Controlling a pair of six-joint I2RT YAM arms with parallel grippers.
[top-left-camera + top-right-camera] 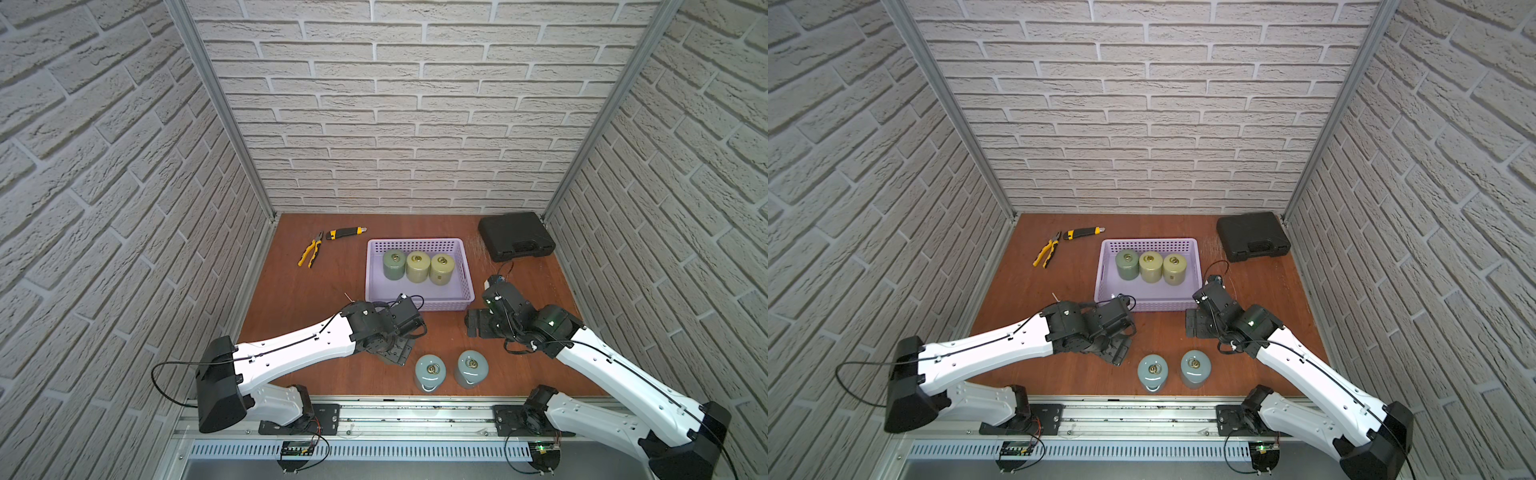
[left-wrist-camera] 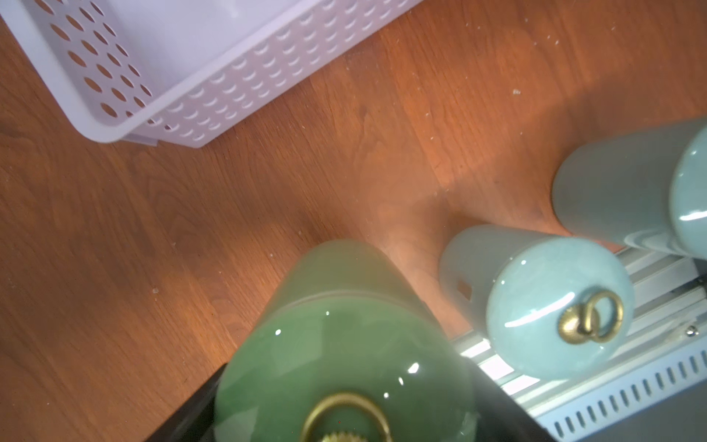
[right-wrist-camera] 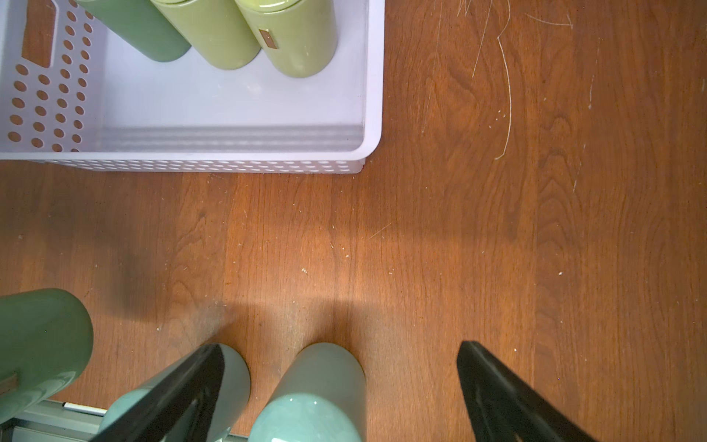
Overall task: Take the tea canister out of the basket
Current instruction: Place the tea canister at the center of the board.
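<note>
Gripping tea canister (image 2: 344, 344), left gripper (image 1: 392, 352) beyond basket (image 1: 444, 305) rim.

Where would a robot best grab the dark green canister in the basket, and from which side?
By its round body, from straight above, I'd say. The dark green canister stands upright in the basket, open overhead. A yellow-green canister crowds one flank, so squeeze it across its near and far sides. The lid ring looks too small.

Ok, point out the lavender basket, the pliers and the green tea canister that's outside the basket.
lavender basket (image 1: 449, 305): in a top view, on its near perforated wall.
pliers (image 1: 316, 242): in a top view, on the pivot below the jaws.
green tea canister (image 2: 344, 344): left wrist view, on its glossy lid.
</note>
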